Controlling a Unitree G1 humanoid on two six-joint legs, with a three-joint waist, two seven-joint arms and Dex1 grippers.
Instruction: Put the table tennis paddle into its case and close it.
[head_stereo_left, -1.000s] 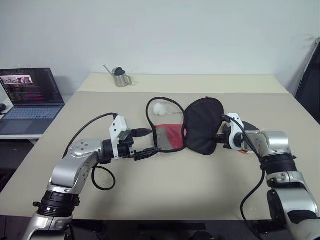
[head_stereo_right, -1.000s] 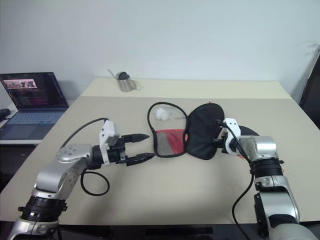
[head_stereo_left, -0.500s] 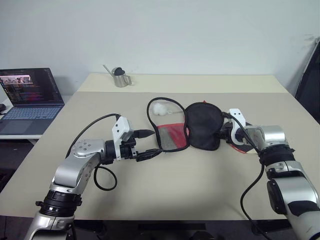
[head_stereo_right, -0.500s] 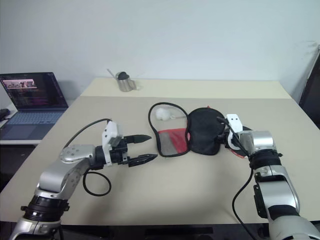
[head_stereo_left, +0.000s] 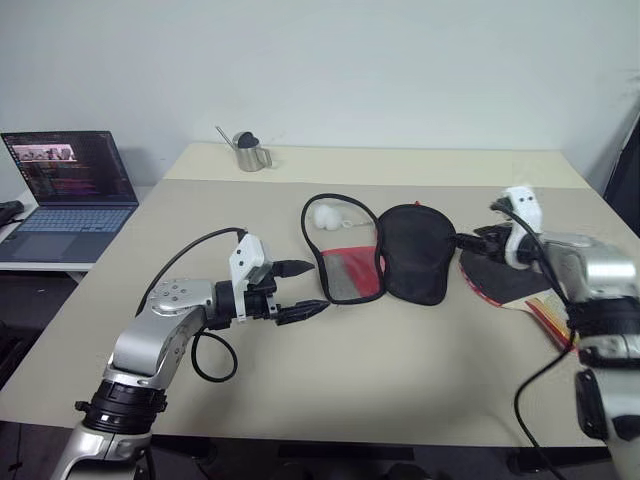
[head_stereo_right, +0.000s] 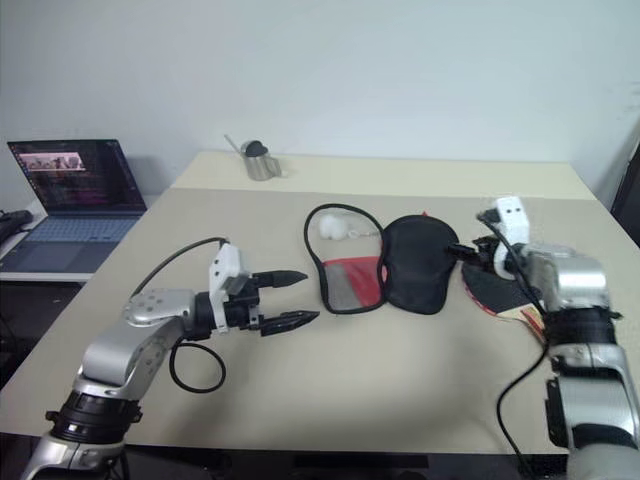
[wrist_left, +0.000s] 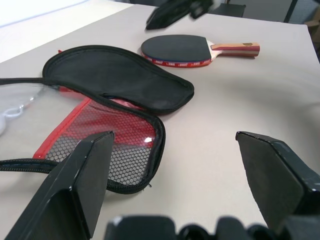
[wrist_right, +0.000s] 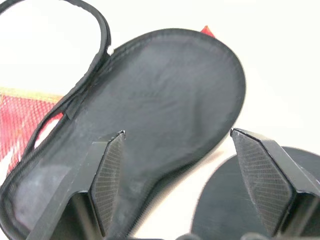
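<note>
Two jaw sets, both spread wide, holding nothing. I see case (head_stereo_left: 385, 260) lying unzipped at tabletop (head_stereo_left: 330, 390) centre: black half flat, red mesh half at its 9 o'clock. Table tennis paddle (wrist_left: 180, 49) flat on tabletop at case's 3 o'clock, close beside it, outside it. Right gripper (head_stereo_left: 483, 240) hovers over gap between case and paddle. Left gripper (head_stereo_left: 298, 290) at case's 8 o'clock, apart. Left wrist view gives me whole paddle, handle included; head views have arm covering part. Metal cup (head_stereo_left: 249, 154) far edge, 11 o'clock.
</note>
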